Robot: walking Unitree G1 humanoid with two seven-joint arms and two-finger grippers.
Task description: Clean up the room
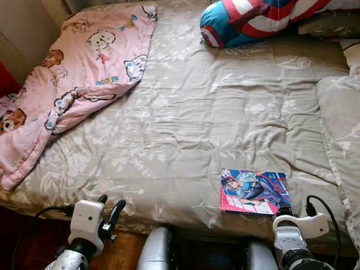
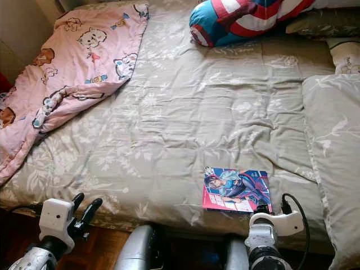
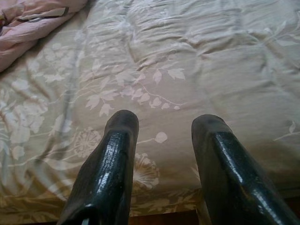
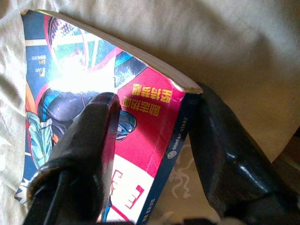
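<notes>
Now right gripper (image 4: 150,112) fingers straddling comic book (image 1: 254,192) corner (not clamped), left gripper (image 3: 164,140) parted above bed (image 1: 185,112)

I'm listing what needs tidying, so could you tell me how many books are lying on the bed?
1: a comic book lies at the bed's near edge on the robot's right, with the right gripper at its corner.
</notes>
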